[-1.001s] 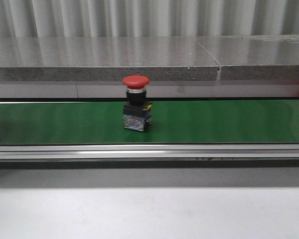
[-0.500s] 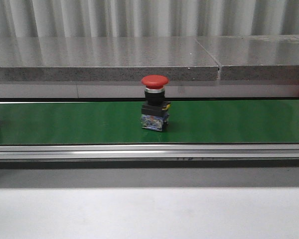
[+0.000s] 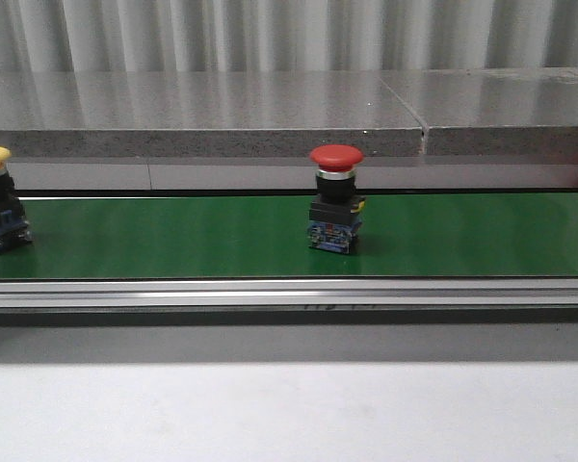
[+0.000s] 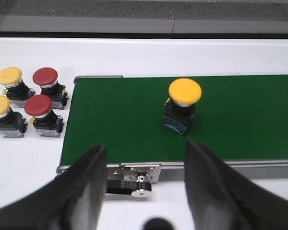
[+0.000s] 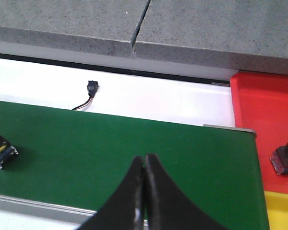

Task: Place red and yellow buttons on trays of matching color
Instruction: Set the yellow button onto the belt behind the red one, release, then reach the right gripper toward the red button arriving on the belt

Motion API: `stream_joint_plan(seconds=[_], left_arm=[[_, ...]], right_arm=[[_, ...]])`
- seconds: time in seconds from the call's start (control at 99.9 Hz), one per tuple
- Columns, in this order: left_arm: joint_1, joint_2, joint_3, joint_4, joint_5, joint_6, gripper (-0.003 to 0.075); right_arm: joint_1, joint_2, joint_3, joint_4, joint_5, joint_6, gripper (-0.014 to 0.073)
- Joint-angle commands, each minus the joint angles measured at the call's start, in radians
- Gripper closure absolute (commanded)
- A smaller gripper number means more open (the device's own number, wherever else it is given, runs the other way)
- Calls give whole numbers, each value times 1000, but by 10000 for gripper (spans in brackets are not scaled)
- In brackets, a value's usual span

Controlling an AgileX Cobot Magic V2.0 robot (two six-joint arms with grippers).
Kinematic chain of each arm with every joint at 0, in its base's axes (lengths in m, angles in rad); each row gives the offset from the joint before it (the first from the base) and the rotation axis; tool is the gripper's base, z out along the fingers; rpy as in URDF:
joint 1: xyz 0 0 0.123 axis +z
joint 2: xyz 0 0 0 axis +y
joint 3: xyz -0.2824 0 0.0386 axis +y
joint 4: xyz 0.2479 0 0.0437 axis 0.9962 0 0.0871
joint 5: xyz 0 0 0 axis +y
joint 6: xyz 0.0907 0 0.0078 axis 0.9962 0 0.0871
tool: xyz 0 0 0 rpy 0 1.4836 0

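Red button [image 3: 336, 197] upright mid conveyor belt [image 3: 173, 241]; yellow button [image 4: 184, 105] on belt's left end. Left gripper [image 4: 143, 182] fingers spread, empty. Right gripper [image 5: 144, 191] pressed together, empty.

Glossy plastic red button [image 3: 336, 157] on a smooth matt green belt [image 3: 462, 236].
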Motion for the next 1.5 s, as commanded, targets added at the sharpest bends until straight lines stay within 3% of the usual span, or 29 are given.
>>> stream_joint_plan(seconds=[0.0,0.16,1.171,1.241,1.311,1.431,1.491], left_arm=[[-12,-48,14,5,-77,-2,533],[-12,-104,49,5,-69,-2,741],[-12,-108,49,5,-43,-2,741],[-12,-108,49,5,-43,-2,741],[-12,-108,49,5,-43,-2,741],[-12,-108,49,5,-43,-2,741],[-12,-108,49,5,-43,-2,741]], right_arm=[[1,-5,-28,11,-66,-10,662],[1,-5,-28,11,-66,-10,662],[1,-3,-28,12,-43,-10,647],[1,-3,-28,18,-35,-10,578],[1,-3,-28,25,-22,-10,445],[1,-3,-28,26,-11,-10,121],[1,-3,-28,26,-5,-10,2]])
